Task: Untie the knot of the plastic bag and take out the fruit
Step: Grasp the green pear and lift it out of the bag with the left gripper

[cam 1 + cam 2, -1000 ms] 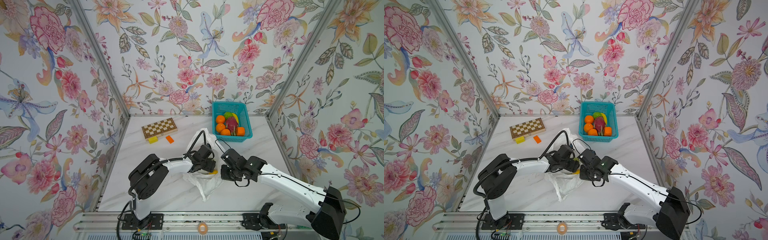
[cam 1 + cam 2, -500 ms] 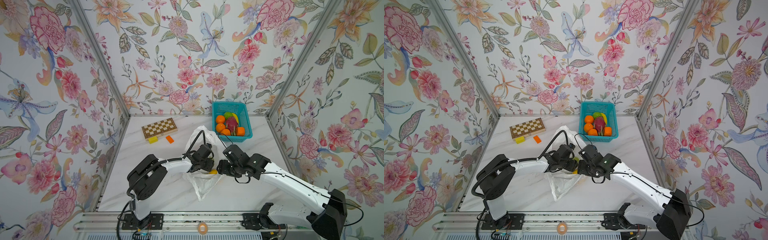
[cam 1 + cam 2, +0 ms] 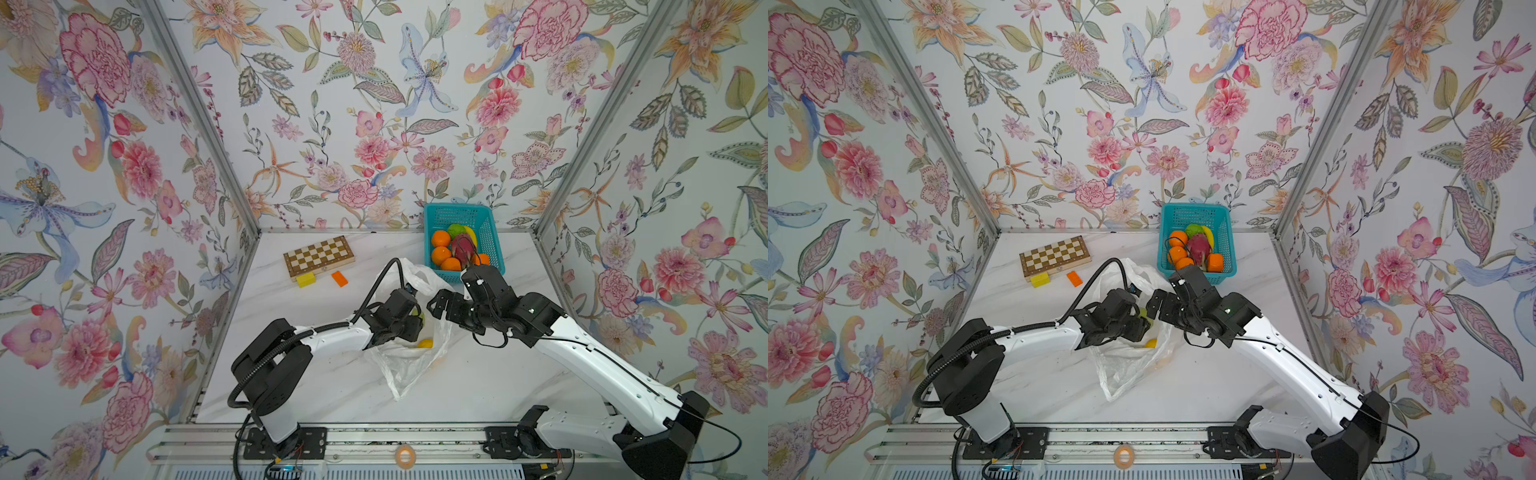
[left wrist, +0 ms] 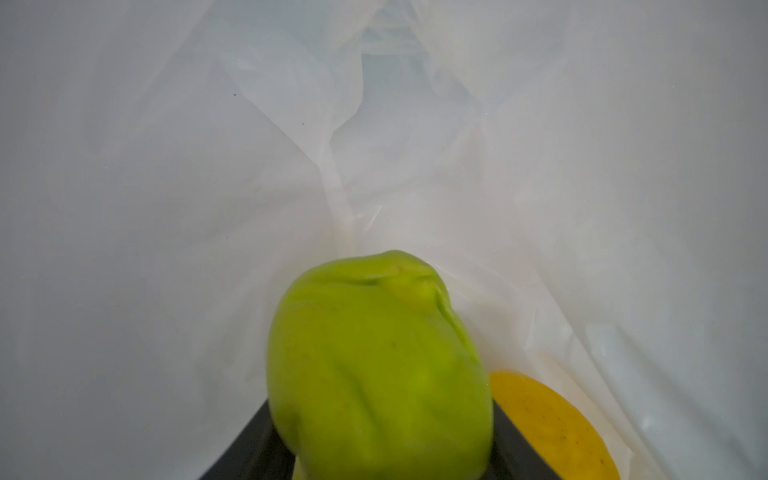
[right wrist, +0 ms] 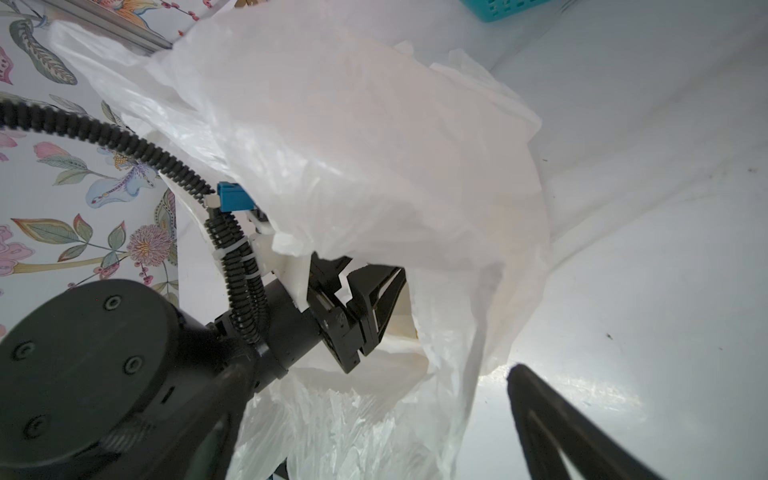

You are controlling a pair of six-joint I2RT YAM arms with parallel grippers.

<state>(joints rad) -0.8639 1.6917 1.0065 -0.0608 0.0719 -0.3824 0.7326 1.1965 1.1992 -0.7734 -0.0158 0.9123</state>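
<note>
The left end effector (image 3: 413, 322) clasps a green fruit (image 4: 374, 357) inside the plastic bag (image 3: 405, 374); the right end effector (image 3: 436, 307) gapes empty.

A robot lab test booth, this one: floral-wallpapered panels (image 3: 374, 104) in aluminium framing (image 3: 203, 124) box in a marble-look tabletop (image 3: 340, 399), left arm (image 3: 332, 337) and right arm (image 3: 602, 370) bolted to a slotted rail (image 3: 374, 442).
</note>
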